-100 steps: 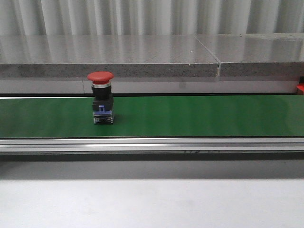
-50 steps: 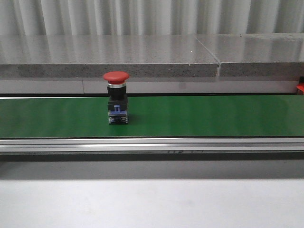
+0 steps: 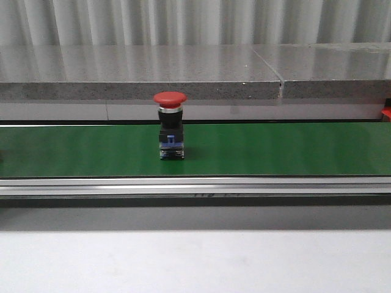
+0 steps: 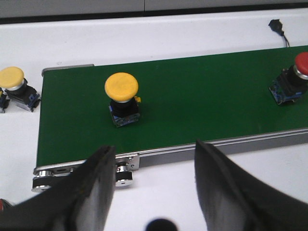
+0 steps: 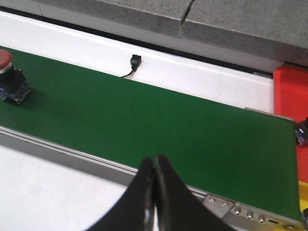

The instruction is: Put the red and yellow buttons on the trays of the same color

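Observation:
A red button (image 3: 170, 125) stands upright on the green belt (image 3: 275, 149) in the front view; the same red button (image 4: 293, 79) (image 5: 10, 77) shows in both wrist views. On the belt near its end stands a yellow button (image 4: 122, 98), and another yellow button (image 4: 17, 87) lies off the belt on the white table. My left gripper (image 4: 154, 156) is open with nothing between its fingers, hovering over the table short of the belt's edge. My right gripper (image 5: 154, 163) is shut and empty, near the belt's other end. A red tray (image 5: 291, 91) sits past that end. A sliver of a yellow tray is in view.
The belt's aluminium side rail (image 3: 195, 185) runs along its near edge, with rollers (image 4: 122, 174) at the left end. A small black sensor with a cable (image 5: 134, 61) lies on the white strip behind the belt. A grey stone ledge (image 3: 140, 73) stands at the back.
The red button has travelled to the right along the belt, staying upright. No arm appears in the front view in any frame.

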Action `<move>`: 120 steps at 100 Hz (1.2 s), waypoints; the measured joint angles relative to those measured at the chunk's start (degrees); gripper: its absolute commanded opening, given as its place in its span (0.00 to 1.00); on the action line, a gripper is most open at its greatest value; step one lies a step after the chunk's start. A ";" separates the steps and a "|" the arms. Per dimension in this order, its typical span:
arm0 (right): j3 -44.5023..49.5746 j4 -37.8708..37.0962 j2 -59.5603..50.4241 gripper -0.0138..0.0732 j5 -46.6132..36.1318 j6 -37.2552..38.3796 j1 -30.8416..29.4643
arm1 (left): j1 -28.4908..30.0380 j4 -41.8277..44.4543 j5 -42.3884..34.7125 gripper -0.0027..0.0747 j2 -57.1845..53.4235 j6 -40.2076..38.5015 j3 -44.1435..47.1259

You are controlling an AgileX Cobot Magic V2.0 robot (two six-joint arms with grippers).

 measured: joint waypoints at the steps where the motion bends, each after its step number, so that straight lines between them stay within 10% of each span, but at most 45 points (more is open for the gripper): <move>1: 0.00 0.00 0.00 0.08 0.00 0.00 0.00 | 0.00 0.00 0.00 0.51 -0.55 0.00 0.18; 76: -7.01 0.31 10.91 0.08 5.98 0.00 6.03 | -0.14 0.00 1.10 0.50 -6.42 0.10 2.37; 93: -12.49 0.44 18.44 0.10 8.31 0.00 9.09 | -0.14 0.00 1.10 0.36 -6.42 0.10 2.37; 120: -20.92 2.49 31.56 0.67 11.79 0.00 12.12 | -0.14 0.00 1.10 0.14 -6.42 0.10 2.37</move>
